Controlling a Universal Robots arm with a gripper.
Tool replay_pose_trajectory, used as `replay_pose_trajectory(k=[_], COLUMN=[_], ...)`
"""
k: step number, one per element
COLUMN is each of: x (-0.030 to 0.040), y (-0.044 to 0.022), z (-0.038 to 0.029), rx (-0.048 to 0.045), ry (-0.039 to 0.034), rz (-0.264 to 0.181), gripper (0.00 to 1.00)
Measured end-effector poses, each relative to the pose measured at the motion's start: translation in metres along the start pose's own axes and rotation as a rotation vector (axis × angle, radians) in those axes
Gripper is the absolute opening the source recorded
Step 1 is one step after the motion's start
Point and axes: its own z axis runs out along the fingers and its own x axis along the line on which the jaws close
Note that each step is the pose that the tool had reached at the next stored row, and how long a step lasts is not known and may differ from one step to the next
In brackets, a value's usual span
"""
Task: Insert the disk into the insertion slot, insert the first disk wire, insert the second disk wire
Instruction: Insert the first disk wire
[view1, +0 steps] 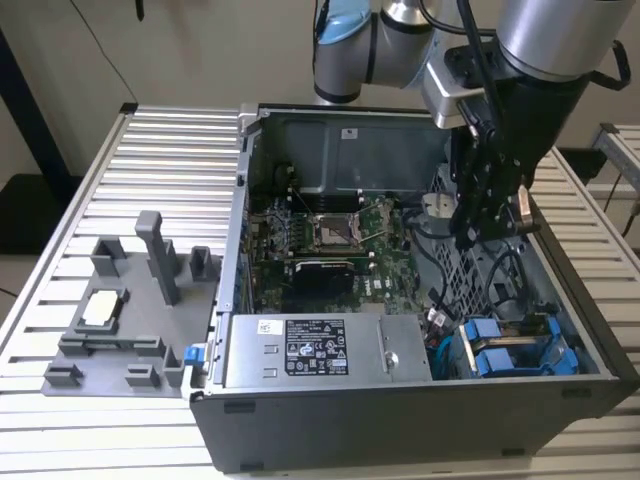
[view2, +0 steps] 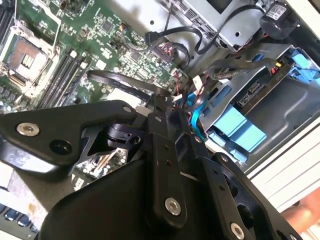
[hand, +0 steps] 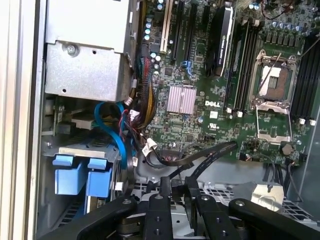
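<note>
My gripper (view1: 468, 236) hangs inside the open computer case, above the perforated grey cage (view1: 455, 265) on the exterior view's right. In both wrist views its fingers (hand: 165, 197) stand close together, near a flat black wire (hand: 212, 152) that loops over the motherboard (view2: 120, 80). Two blue-framed drive carriers (view1: 505, 350) sit side by side in the grey drive bay (view1: 560, 330) at the case's front corner. They also appear in the first wrist view (hand: 80, 175) and the second (view2: 240, 130). Which of them is the disk I cannot tell. A blue cable (hand: 117, 135) curves beside them.
The green motherboard (view1: 330, 240) with its processor socket (hand: 272, 85) fills the case floor. A grey power supply (view1: 320, 350) lies along the front. Loose black cables (view2: 200, 37) cross near the bay. On the exterior view's left, a grey fixture (view1: 130, 330) stands on the slatted table (view1: 170, 150).
</note>
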Motion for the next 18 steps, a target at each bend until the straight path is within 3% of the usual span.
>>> replay_pose_trajectory(k=[7, 18], x=[-0.0001, -0.0009], y=[0.0015, 0.0062], z=[0.0003, -0.0022], rx=[0.0008, 0.0009], ry=[-0.0067, -0.0071], rz=[0.000, 0.000], gripper=[0.27, 0.27])
